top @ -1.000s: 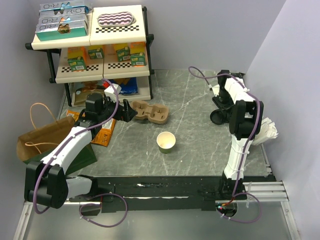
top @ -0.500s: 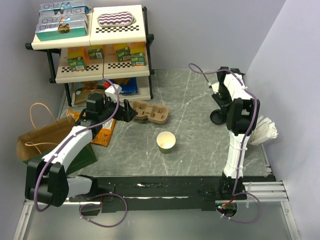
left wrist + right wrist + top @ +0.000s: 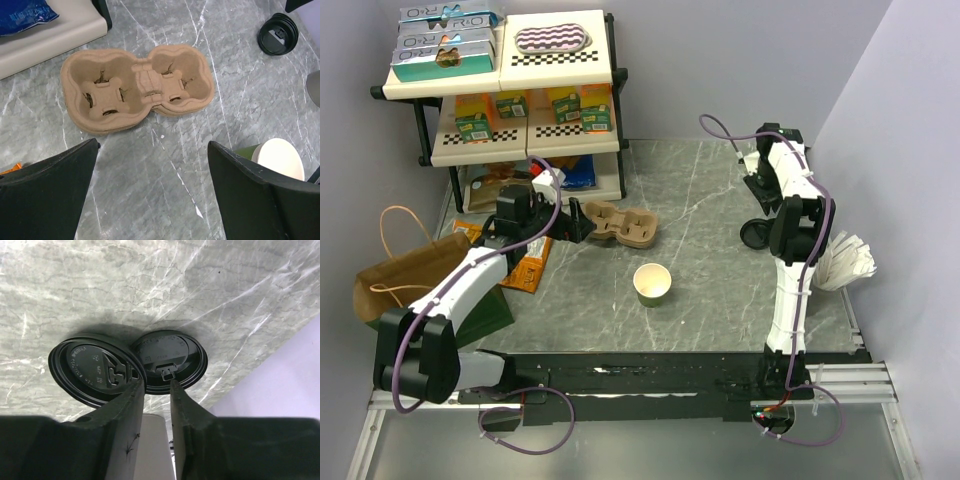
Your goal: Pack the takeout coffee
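Green paper cup (image 3: 652, 284) stands upright and lidless near the middle of the table (image 3: 710, 200), mouth up. It is apart from the brown pulp carrier (image 3: 620, 224), which lies farther back and to the left. Left pincer (image 3: 150, 200) is released, its fingers spread wide and empty, well above bare table just in front of the carrier. The cup stands well away from its right finger, not between the two. Judged purpose: it stands ready to take the cup or to steady the carrier. Right pincer (image 3: 157, 392) is at the far right, well apart from the cup, with its fingers slightly open and empty above a black lid (image 3: 167, 360) that overlaps a stack of lids (image 3: 95, 371). Judged purpose: fetching the cover that the cup lacks.
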Tool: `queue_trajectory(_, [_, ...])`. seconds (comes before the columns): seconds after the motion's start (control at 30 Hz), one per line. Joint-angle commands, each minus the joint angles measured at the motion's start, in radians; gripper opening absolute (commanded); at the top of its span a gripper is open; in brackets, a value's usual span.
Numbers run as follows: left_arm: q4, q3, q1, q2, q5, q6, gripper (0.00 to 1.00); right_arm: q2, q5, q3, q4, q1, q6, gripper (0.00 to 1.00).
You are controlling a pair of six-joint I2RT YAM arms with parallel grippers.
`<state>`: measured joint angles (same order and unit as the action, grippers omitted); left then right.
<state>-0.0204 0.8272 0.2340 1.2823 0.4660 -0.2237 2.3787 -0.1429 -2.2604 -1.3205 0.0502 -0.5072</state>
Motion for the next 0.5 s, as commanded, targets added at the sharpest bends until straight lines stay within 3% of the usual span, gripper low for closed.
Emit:
queue_trajectory(0.0, [-0.052,0.043,-0.004,-0.003,0.005,-0.019,0.97,-0.099,0.012,-0.011,-0.187,-0.004,0.009,0.39])
queue_trajectory(0.1, [-0.064,0.053,0.004,-0.008,0.067,-0.034,0.97,-0.144,0.020,-0.011,-0.175,-0.010,0.021,0.46])
queue_trajectory(0.23, [-0.164,0.082,0.143,-0.002,0.024,-0.028,0.97,-0.225,0.028,0.054,-0.085,-0.009,0.006,0.63])
queue_trajectory(0.3, [-0.156,0.122,0.172,0.047,0.004,-0.014,0.97,-0.304,0.017,0.165,0.030,-0.004,0.001,0.72])
queue_trajectory(0.47, [-0.085,0.234,0.182,0.124,0.011,-0.012,0.97,-0.475,0.016,0.445,0.300,0.033,-0.033,0.80])
